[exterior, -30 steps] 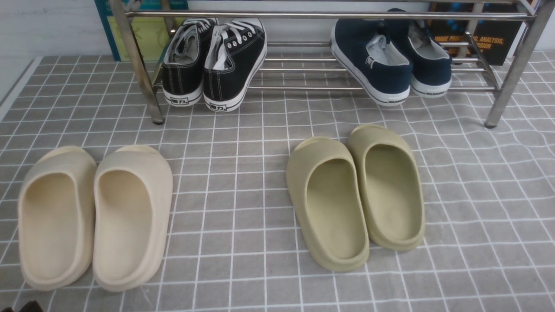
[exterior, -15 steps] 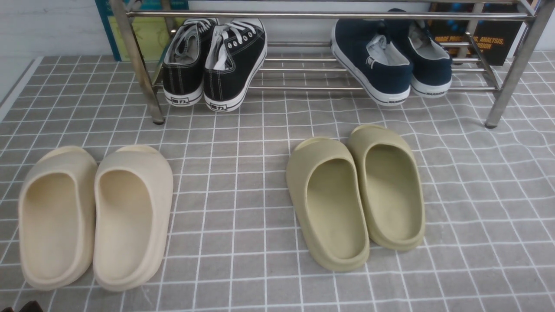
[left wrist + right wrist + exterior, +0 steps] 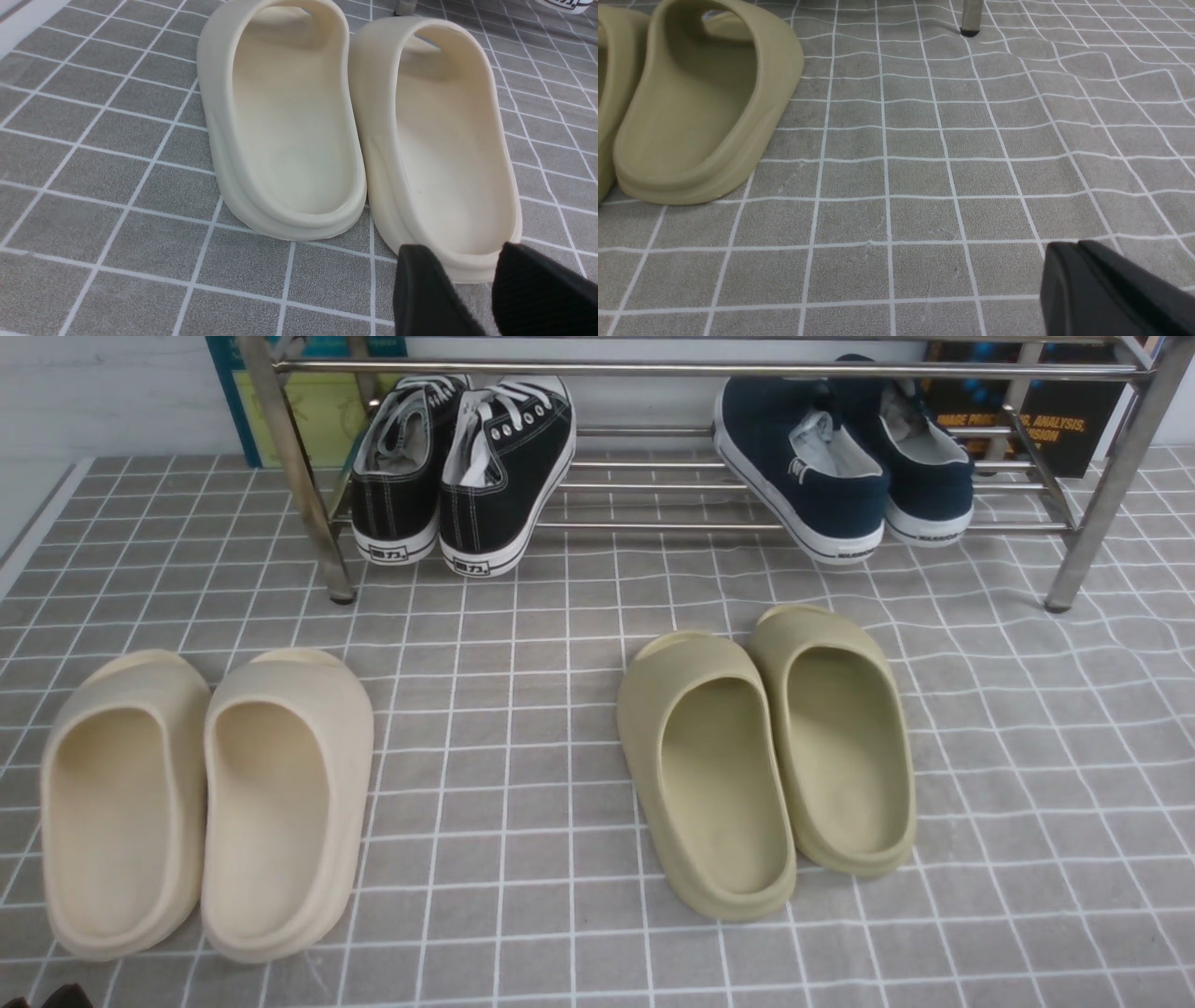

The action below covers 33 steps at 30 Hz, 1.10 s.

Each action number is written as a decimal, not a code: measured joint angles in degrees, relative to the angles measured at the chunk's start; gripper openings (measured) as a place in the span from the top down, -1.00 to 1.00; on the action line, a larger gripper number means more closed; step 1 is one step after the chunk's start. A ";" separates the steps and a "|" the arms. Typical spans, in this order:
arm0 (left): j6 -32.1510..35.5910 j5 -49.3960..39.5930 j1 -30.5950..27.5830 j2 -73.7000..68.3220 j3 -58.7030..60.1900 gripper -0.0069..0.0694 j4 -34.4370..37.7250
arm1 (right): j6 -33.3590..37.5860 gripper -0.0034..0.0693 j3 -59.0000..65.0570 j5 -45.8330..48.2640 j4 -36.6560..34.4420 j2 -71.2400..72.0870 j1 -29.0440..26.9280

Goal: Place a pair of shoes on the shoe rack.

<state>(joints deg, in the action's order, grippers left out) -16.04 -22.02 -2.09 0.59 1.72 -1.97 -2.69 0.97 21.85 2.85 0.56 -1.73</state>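
Shoes (image 3: 840,467), heels toward the robot, already sit on the shoe rack (image 3: 709,370), far ahead of both tools: left tool (image 3: 472,280) apart, right tool (image 3: 1083,270) together, neither holding anything.

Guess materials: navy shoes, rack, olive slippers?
Navy shoes: look like matte canvas uppers with visible stitching, white soles probably rubber, pale fabric lining.
Rack: metal tubing, likely chrome or polished steel, judging by the shiny reflective bars.
Olive slippers: seem one-piece moulded foam, perhaps EVA; seamless, matte, thick rounded walls.
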 joint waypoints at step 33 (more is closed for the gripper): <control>0.00 0.00 0.00 0.00 0.00 0.19 0.00 | 0.00 0.69 0.00 0.00 0.00 0.00 0.00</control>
<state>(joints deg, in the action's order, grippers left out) -16.04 -22.02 -2.09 0.59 1.72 -1.97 -2.69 0.97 21.85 2.85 0.56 -1.73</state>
